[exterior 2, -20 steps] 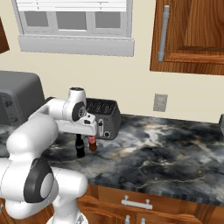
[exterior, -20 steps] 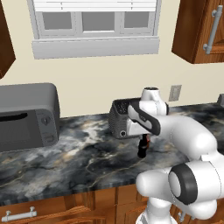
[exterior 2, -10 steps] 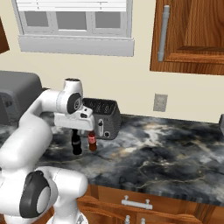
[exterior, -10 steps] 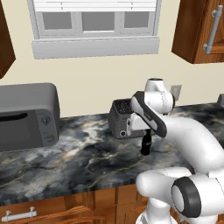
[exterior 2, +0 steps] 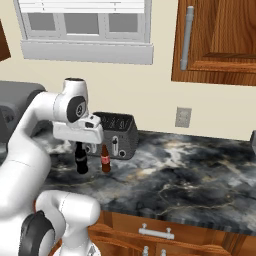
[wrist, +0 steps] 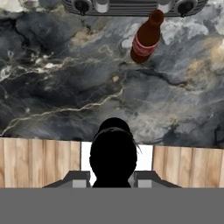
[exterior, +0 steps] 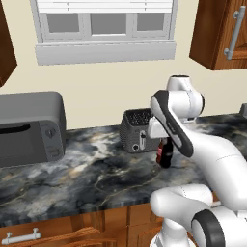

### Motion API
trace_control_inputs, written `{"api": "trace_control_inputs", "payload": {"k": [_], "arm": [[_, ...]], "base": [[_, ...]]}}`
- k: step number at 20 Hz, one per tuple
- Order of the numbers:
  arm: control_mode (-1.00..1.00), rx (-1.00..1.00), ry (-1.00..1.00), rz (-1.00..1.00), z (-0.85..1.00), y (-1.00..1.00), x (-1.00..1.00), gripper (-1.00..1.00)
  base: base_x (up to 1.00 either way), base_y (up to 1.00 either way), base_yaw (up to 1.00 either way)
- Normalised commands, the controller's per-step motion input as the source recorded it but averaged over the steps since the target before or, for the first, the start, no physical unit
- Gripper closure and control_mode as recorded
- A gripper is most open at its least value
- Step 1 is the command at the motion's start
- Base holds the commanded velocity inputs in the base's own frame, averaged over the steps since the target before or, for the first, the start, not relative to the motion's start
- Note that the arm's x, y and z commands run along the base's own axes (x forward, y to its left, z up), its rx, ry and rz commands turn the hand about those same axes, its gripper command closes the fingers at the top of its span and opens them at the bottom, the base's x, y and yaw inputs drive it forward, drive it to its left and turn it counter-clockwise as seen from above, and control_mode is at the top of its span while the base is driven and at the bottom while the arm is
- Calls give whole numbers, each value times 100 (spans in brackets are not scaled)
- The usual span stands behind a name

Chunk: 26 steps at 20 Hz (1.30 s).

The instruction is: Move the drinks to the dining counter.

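Hand view, starting nearest: the gripper (wrist: 113, 148) shows at 6 o'clock, its two grey fingers held apart with one dark rounded shape between them. That shape is a black bottle, held between them. Behind it runs a strip of pale wooden floor (wrist: 39, 162), then the edge of the wall counter (wrist: 65, 87), a black-grey marbled stone top with pale and golden veins.

One brown bottle (wrist: 145, 40) with a red label stands on that stone at 1 o'clock from the fingers, apart from them. Beyond it, at 12 o'clock, is the front of one grey toaster (wrist: 131, 5).

From the right base view the bottle stands upright just beside the gripper, at its 3 o'clock, with the toaster close behind both. From the left base view it stands just in front of the toaster's right end.

Under the stone are wooden base cabinets (exterior 2: 200, 235) with metal pulls. One grey microwave (exterior: 26, 128) sits on the counter at 9 o'clock from the toaster, well apart. On the cream wall behind are one outlet (exterior 2: 182, 117) and one white window (exterior: 103, 24) of three panes, with a dark wooden wall cabinet (exterior 2: 220, 40) at 2 o'clock.
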Motion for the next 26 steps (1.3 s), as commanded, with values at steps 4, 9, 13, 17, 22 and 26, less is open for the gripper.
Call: {"api": "trace_control_inputs", "payload": {"k": [4,9,13,17,22,26], "arm": [[-100,0,-2,0,34,0,-3,100],[-100,0,0,0,28,0,0,100],[-100,0,0,0,41,0,0,100],[-100,0,0,0,32,0,0,100],[-100,0,0,0,18,0,0,100],[-100,-2,0,0,3,1,0,100]], "base": [[0,0,0],[0,0,0],[0,0,0],[0,0,0],[0,0,0],[0,0,0]]}}
